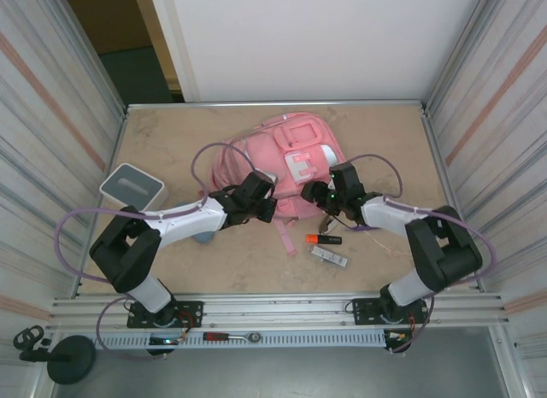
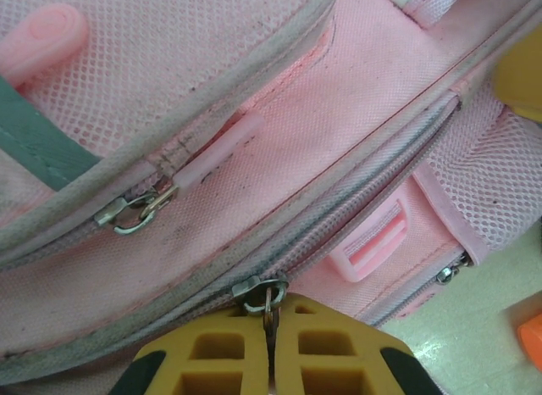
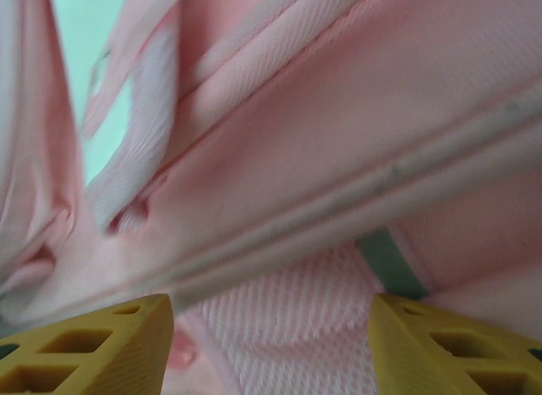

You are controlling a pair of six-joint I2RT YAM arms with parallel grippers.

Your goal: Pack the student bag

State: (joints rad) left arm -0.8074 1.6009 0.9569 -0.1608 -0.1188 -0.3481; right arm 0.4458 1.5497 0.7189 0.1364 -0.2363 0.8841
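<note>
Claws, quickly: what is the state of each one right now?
Left claw: closed on a zipper pull of the student bag.
Right claw: open, holding nothing, close against the bag's fabric.

beige table (image 1: 402, 142), student bag (image 1: 273, 146), orange marker (image 1: 318, 239), grey box (image 1: 131, 186)

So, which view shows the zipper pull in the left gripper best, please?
Left wrist: the zipper pull is close up, pinched in the shut left gripper. Top external shows the whole student bag, the pull too small to see. Right wrist shows blurred bag fabric inside the open right gripper.
</note>
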